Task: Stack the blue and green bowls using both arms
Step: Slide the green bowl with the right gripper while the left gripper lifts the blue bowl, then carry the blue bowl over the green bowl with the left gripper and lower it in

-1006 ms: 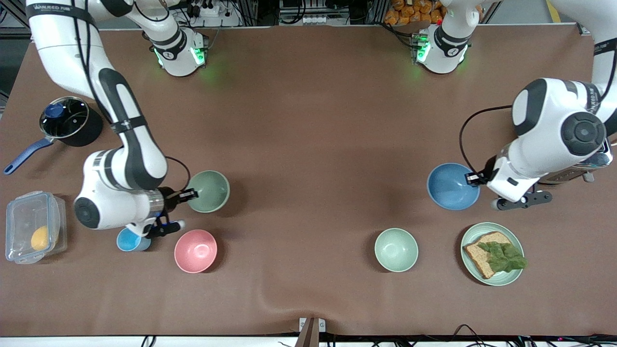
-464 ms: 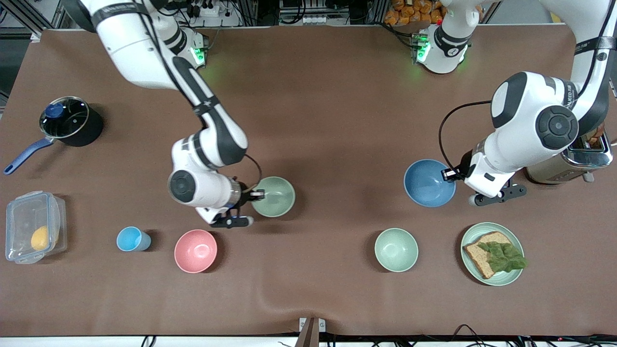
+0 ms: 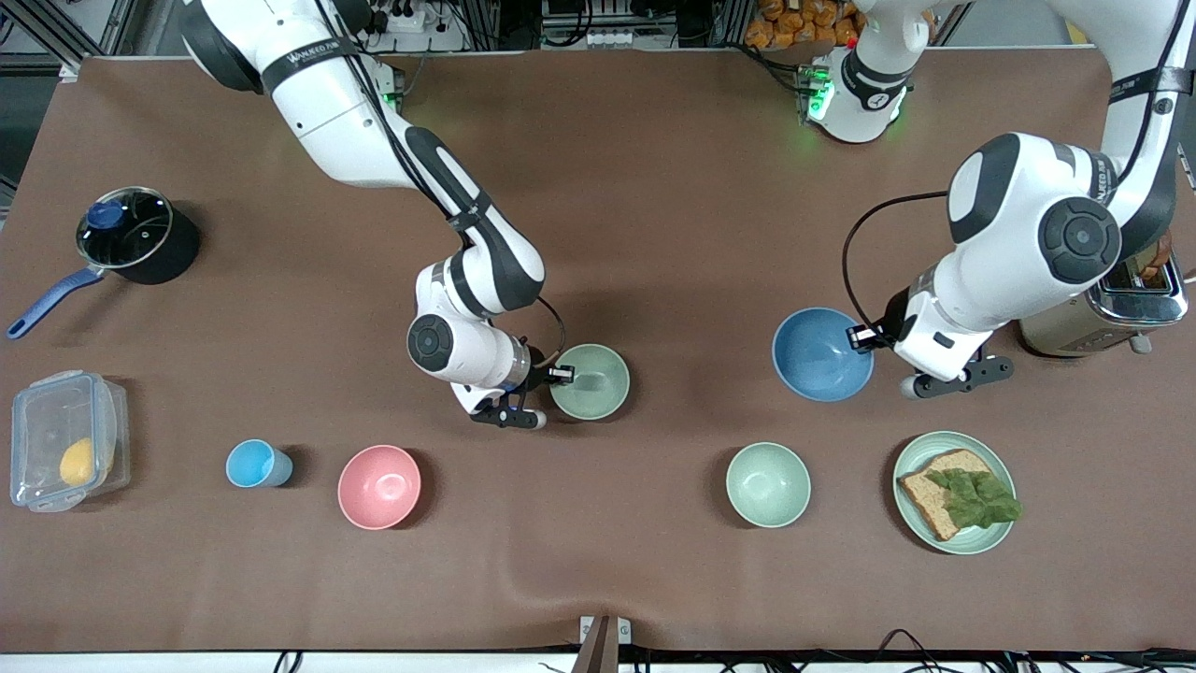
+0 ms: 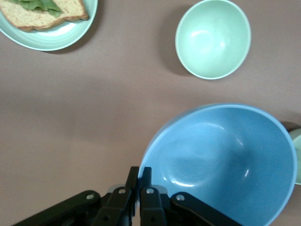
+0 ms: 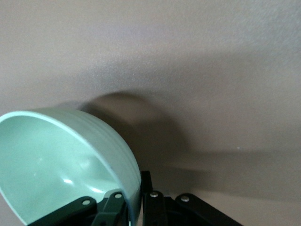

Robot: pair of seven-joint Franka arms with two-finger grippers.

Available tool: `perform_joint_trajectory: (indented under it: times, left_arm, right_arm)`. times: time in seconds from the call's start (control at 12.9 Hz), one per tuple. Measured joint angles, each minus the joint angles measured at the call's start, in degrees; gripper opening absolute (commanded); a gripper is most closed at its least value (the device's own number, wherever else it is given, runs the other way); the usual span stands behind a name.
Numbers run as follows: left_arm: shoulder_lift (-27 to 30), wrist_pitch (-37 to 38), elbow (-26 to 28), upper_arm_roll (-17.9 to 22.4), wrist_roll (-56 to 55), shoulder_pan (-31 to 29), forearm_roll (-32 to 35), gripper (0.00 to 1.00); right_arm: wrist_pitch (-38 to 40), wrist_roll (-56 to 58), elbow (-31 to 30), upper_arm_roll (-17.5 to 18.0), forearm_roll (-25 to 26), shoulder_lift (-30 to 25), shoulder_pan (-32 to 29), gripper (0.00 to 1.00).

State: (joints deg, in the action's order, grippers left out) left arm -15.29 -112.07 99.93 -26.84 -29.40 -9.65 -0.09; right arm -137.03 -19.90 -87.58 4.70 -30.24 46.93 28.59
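Note:
The blue bowl (image 3: 822, 354) hangs from my left gripper (image 3: 861, 337), which is shut on its rim, over the table toward the left arm's end. In the left wrist view the blue bowl (image 4: 221, 165) fills the frame beside my left gripper (image 4: 140, 175), one finger inside the rim and one outside. The sage-green bowl (image 3: 590, 381) is held by my right gripper (image 3: 561, 375), shut on its rim, over the table's middle. In the right wrist view the green bowl (image 5: 56, 165) is pinched at its wall by my right gripper (image 5: 136, 181).
A paler mint bowl (image 3: 768, 484) and a mint plate (image 3: 954, 492) with bread and lettuce lie nearer the front camera than the blue bowl. A pink bowl (image 3: 379, 486), a light-blue cup (image 3: 255, 464), a plastic box (image 3: 65, 439), a pot (image 3: 126, 229) and a toaster (image 3: 1117, 304) stand around.
My right gripper has carried the green bowl from the right arm's end toward the table's middle. My left gripper has moved the blue bowl a little toward the middle.

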Motion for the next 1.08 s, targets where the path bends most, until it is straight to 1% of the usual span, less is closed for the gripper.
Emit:
perform_joint_trajectory:
  times: [0.08,0.15,0.31,0.54,0.7,0.93,1.08]
  left_arm:
    - [0.01,0.21,-0.16,-0.59,-0.71,0.03,0.00,0.00]
    - [0.00,0.32,-0.18,-0.83,-1.05,0.06,0.00,0.00]
    - [-0.01,0.36,-0.20,-0.84,-1.10,0.02,0.00,0.00]
    - [-0.01,0.36,-0.62,-0.90,-1.83,0.04,-0.01,0.00]
    - [-0.12,0.36,-1.30,-1.12,-5.11,0.88,-0.04,0.00]
    - [-1.82,0.21,-3.22,-1.39,-11.53,5.00,-0.05,0.00]
    - [-5.13,-0.09,-5.96,-1.44,-16.53,8.07,-0.05,0.00]
  right_arm:
    - [0.01,0.00,0.00,0.01,-0.23,0.02,0.07,0.94]
    - [0.01,-0.04,0.04,-0.03,-0.34,0.02,0.06,1.00]
    - [0.01,-1.95,0.44,-0.22,-0.52,-0.04,0.02,1.00]
    - [0.36,-10.68,1.76,-0.47,-0.54,-1.19,-0.07,1.00]
    - [4.28,-15.80,2.28,-1.18,-0.55,-3.22,-1.54,1.00]
    - [10.43,-21.93,3.88,-1.43,-0.72,-4.60,-7.46,1.00]
    - [11.06,-28.23,3.98,-1.42,-0.96,-4.38,-8.82,1.00]
